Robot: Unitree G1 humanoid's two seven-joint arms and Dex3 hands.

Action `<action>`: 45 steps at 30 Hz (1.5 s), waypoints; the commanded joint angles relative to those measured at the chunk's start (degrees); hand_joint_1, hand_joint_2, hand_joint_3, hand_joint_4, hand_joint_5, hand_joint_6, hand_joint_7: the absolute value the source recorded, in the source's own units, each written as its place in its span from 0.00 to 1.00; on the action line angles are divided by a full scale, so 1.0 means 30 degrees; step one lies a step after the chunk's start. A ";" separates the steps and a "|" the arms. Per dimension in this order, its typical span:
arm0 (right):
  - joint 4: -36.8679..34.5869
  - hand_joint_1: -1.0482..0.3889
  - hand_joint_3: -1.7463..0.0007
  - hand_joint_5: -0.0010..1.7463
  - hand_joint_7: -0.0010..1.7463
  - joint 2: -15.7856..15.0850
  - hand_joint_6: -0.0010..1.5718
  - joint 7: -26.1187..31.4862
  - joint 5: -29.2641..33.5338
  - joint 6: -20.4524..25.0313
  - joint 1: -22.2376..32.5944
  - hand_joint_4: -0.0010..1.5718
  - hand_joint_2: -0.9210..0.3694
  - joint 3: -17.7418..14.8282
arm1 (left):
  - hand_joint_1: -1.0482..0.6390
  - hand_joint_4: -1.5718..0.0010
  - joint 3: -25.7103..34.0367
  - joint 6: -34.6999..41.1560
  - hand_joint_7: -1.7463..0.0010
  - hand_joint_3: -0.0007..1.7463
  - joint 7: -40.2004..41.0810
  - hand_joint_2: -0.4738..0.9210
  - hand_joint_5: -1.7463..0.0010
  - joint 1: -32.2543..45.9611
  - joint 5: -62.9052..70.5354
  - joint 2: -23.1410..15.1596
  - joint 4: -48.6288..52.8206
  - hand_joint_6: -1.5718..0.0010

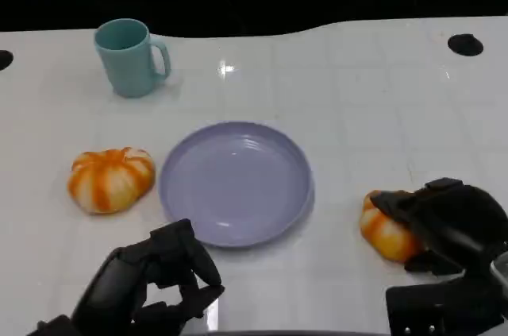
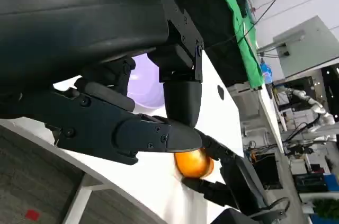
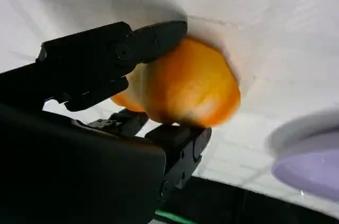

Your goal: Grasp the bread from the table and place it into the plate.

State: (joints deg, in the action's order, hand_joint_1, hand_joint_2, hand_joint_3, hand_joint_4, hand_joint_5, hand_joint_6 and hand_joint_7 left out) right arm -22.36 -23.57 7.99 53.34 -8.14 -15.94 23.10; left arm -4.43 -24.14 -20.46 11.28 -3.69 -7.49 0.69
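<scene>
The right hand (image 1: 444, 229) has its fingers wrapped round an orange bread roll (image 1: 386, 233) on the table, right of the lilac plate (image 1: 235, 183). It looks light and squashy, so a gentle hold across its rounded sides seems wisest. The left hand (image 1: 151, 280) hangs near the table's front edge, fingers curled, holding nothing.

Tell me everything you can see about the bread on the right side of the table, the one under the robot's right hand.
The bread is a rounded orange bun with paler stripes and a glossy, smooth-looking surface. It sits on the white table, to the right of the purple plate and clear of it. The right hand covers its right side; in the right wrist view black fingers press against it from opposite sides. It still looks to be resting on the tabletop.
</scene>
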 commanded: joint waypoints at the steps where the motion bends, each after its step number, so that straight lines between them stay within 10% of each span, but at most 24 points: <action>1: -0.1930 0.64 0.91 0.94 0.51 -0.0122 0.68 0.2862 -0.0464 -0.1441 -0.0642 0.58 0.04 0.0042 | 0.30 0.56 0.0049 0.0154 0.13 0.18 0.0133 1.00 0.00 0.0068 -0.0081 -0.0152 -0.0254 0.61; 2: -0.2234 0.64 0.85 0.98 0.80 -0.0148 0.55 0.3406 -0.0445 -0.1686 -0.0787 0.58 0.08 0.0092 | 0.30 0.56 0.0043 0.0160 0.13 0.18 0.0128 1.00 0.00 0.0062 -0.0092 -0.0144 -0.0261 0.61; 5: -0.2904 0.65 0.58 1.00 0.98 -0.0160 0.47 0.4303 -0.0535 -0.2130 -0.1121 0.58 0.26 0.0180 | 0.30 0.56 0.0026 0.0326 0.13 0.18 0.0152 1.00 0.00 0.0082 -0.0096 -0.0123 -0.0357 0.61; 20: -0.3897 0.69 0.28 1.00 0.92 0.0050 0.52 0.7709 -0.1815 -0.3889 -0.2345 0.61 0.48 -0.0470 | 0.31 0.56 0.0020 0.0293 0.12 0.18 0.0179 1.00 0.00 0.0103 0.0006 -0.0097 -0.0446 0.61; 45: -0.1270 0.62 0.29 1.00 1.00 0.3627 0.45 0.4906 -0.3647 -0.3880 -0.4193 0.61 0.50 -0.0077 | 0.30 0.55 -0.0258 0.0360 0.12 0.18 0.0240 1.00 0.00 0.0250 0.0138 0.0048 -0.0755 0.62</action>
State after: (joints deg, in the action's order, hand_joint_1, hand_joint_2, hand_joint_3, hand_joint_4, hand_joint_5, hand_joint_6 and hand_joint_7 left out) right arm -26.06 -13.68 23.51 42.44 -20.54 -26.64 22.46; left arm -5.19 -22.92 -20.45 11.64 -3.44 -7.07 -1.04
